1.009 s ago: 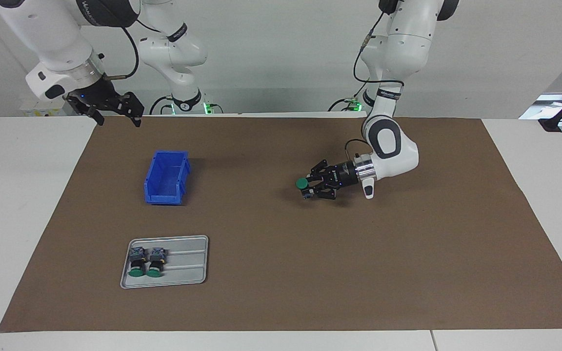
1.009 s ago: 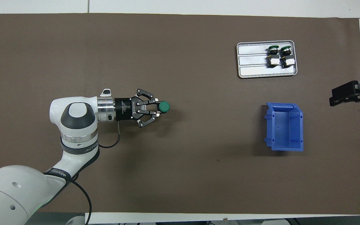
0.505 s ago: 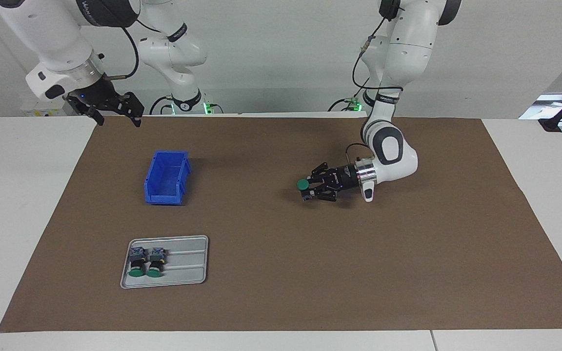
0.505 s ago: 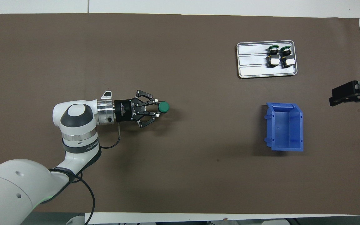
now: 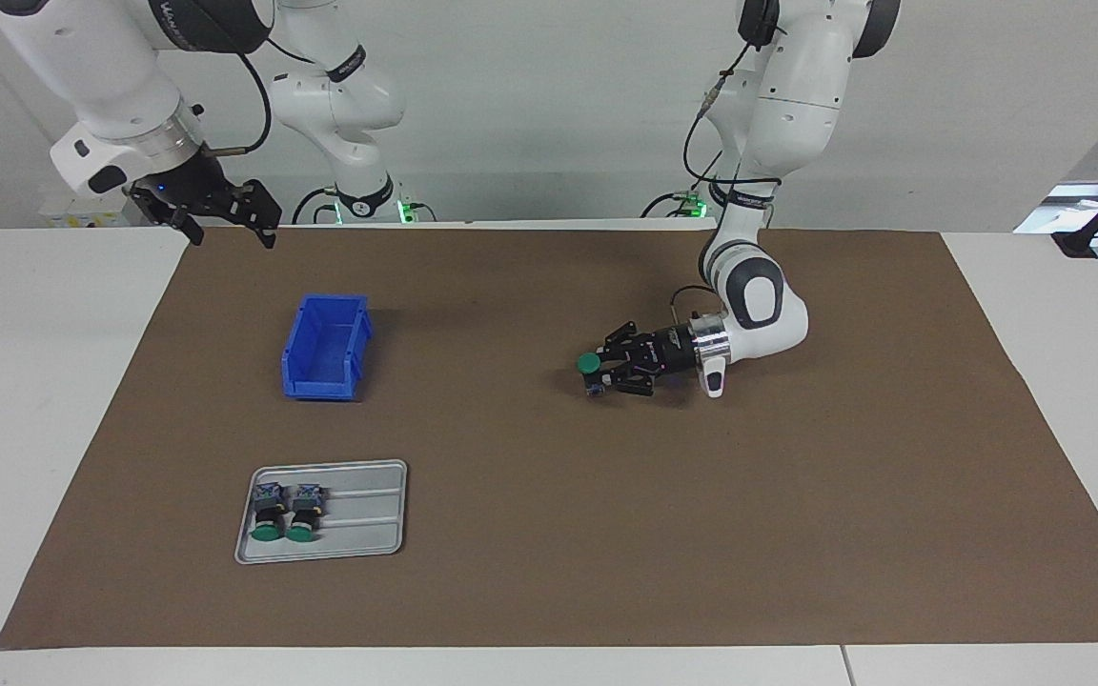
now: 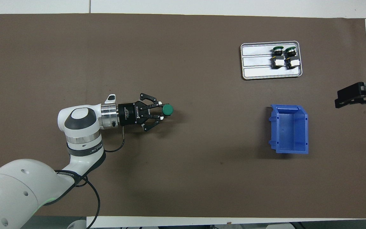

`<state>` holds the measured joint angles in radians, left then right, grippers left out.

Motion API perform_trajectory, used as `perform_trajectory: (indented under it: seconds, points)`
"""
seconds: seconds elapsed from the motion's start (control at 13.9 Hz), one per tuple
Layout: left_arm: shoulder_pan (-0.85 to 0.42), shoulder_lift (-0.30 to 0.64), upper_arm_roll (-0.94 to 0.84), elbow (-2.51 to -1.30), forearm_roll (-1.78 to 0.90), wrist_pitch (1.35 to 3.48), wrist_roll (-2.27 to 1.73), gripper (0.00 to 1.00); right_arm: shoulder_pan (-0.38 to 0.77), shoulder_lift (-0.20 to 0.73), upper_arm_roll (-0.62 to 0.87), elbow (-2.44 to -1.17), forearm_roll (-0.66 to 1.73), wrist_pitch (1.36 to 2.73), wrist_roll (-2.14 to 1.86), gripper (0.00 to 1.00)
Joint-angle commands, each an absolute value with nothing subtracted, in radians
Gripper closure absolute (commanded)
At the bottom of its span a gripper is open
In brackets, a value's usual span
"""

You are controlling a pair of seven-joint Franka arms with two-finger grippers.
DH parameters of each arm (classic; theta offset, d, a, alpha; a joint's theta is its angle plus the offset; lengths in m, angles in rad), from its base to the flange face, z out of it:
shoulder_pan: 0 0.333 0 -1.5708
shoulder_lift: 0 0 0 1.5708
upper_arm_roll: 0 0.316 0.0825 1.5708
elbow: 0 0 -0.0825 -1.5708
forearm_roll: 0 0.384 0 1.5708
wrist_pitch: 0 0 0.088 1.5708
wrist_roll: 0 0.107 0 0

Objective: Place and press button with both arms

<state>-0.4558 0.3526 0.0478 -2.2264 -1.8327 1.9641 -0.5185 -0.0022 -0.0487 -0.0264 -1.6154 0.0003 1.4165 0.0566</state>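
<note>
My left gripper [image 5: 599, 373] [image 6: 160, 112] reaches in level, low over the brown mat [image 5: 549, 534] near the middle of the table. It is shut on a button [image 5: 589, 362] [image 6: 167, 109], whose green cap faces upward and whose grey-blue block hangs beneath. I cannot tell whether the block touches the mat. Two more green-capped buttons [image 5: 286, 514] [image 6: 284, 56] lie side by side in a grey tray [image 5: 363, 534] [image 6: 256, 63]. My right gripper [image 5: 230, 229] [image 6: 356, 95] waits open and raised over the mat's edge at the right arm's end.
A blue bin [image 5: 325, 348] [image 6: 289, 128] stands empty on the mat, nearer to the robots than the tray. The green-lit bases [image 5: 368, 205] of my two white arms stand at the table's edge.
The left arm has sunk a little toward the mat with the button still in its grip. The right arm, tray and bin have not moved.
</note>
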Motion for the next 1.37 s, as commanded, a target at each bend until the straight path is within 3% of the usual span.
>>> perform_trajectory:
  seconds: [0.0, 0.36, 0.72, 1.3]
  points:
    - [-0.454, 0.345, 0.046, -2.253, -1.865, 1.95, -0.483, 0.94, -0.006, -0.067, -0.026, -1.635, 0.002, 1.413, 0.035, 0.01]
    - [-0.457, 0.345, 0.046, -2.266, -1.879, 1.951, -0.459, 0.89, -0.006, -0.067, -0.026, -1.635, 0.002, 1.413, 0.035, 0.01]
    - [-0.457, 0.345, 0.046, -2.267, -1.882, 1.957, -0.456, 0.74, -0.006, -0.067, -0.026, -1.635, 0.002, 1.413, 0.035, 0.01]
    - [-0.469, 0.347, 0.046, -2.267, -1.882, 1.977, -0.451, 0.74, -0.006, -0.067, -0.026, -1.635, 0.002, 1.413, 0.037, 0.01]
